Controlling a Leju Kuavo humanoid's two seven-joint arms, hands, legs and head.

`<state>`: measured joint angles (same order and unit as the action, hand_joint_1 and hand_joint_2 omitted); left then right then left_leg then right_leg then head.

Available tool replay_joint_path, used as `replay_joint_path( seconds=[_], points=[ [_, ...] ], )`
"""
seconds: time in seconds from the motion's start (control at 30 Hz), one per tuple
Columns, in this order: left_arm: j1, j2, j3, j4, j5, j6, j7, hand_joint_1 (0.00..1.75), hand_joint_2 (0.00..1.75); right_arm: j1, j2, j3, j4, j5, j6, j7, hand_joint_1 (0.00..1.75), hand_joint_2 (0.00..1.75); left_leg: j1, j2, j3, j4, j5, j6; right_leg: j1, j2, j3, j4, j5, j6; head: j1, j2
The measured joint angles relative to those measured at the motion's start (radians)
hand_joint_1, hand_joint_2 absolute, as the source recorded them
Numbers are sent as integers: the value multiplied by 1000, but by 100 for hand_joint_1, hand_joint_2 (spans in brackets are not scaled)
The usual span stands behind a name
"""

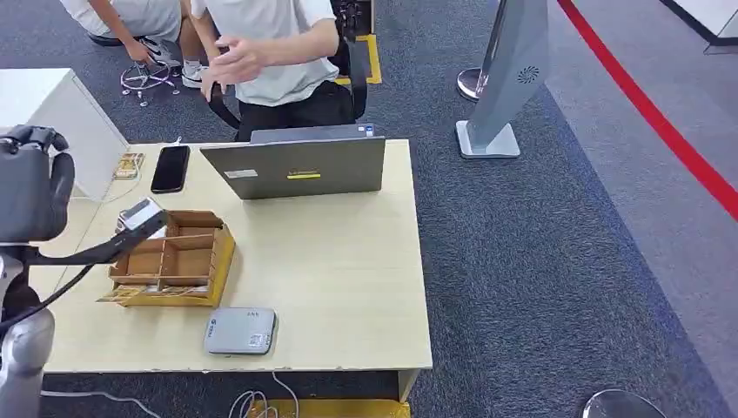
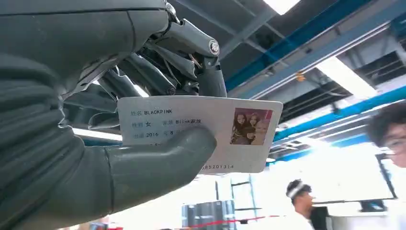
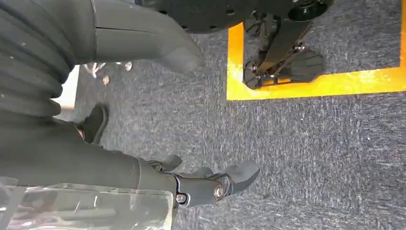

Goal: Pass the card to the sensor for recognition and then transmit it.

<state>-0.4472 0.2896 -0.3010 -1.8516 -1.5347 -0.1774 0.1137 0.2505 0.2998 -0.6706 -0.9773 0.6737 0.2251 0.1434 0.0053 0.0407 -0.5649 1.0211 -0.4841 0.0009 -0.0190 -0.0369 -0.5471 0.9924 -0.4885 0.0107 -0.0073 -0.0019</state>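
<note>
A white ID card (image 2: 225, 125) with printed text and a small photo is pinched between the thumb and dark fingers (image 2: 191, 52) of my left hand (image 2: 143, 158). From the head camera, my left hand (image 1: 96, 250) holds the card (image 1: 139, 212) up at the table's left, well to the left of a wooden compartment box (image 1: 174, 259). The sensor (image 1: 241, 331), a flat grey reader, lies near the table's front edge, below the box and apart from the card. My right hand (image 3: 201, 184) hangs over the carpet with fingers apart, holding nothing.
A grey laptop (image 1: 296, 165) stands open at the table's back, with a seated person (image 1: 278, 52) behind it. A black phone (image 1: 171, 168) lies left of the laptop. A white cabinet (image 1: 52, 109) stands to the left. Bare tabletop (image 1: 348, 270) stretches right of the box.
</note>
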Motion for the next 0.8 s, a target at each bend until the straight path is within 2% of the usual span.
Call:
replay_joint_path(
  seconds=[0.13, 0.23, 0.63, 0.67, 0.8],
  points=[
    [-48, 34, -22, 82, 0, 0, 72, 175, 175, -1, 0, -1, 5, 22, 9, -16, 0, 175, 0, 0, 0, 0, 0, 0, 0, 0, 0, 0, 0, 0, 0, 0],
    [-67, 50, -37, 134, 0, 0, 95, 175, 175, 0, 0, -2, 8, 33, 8, -16, 0, 175, 0, 0, 0, 0, 0, 0, 0, 0, -1, 0, 0, 0, 0, 0],
    [-75, 59, -43, 174, 0, -13, 79, 175, 175, 2, 1, -21, 9, 69, 8, 34, 0, 175, 0, 0, -1, 0, 0, 0, 0, 0, -1, 0, 0, 0, 0, 0],
    [-75, 59, -43, 174, 0, -16, 76, 0, 175, 2, 1, -23, 9, 69, 8, 37, 0, 175, 0, 0, -1, 0, 0, 0, 0, 0, -1, 0, 0, 0, 0, 0],
    [-73, 55, -43, 175, 0, -17, 59, 0, 175, 2, 2, -29, 10, 84, 10, 29, 0, 175, 0, 0, -1, 0, 0, 0, 0, 0, -1, 0, 0, 0, 0, 0]
  ],
)
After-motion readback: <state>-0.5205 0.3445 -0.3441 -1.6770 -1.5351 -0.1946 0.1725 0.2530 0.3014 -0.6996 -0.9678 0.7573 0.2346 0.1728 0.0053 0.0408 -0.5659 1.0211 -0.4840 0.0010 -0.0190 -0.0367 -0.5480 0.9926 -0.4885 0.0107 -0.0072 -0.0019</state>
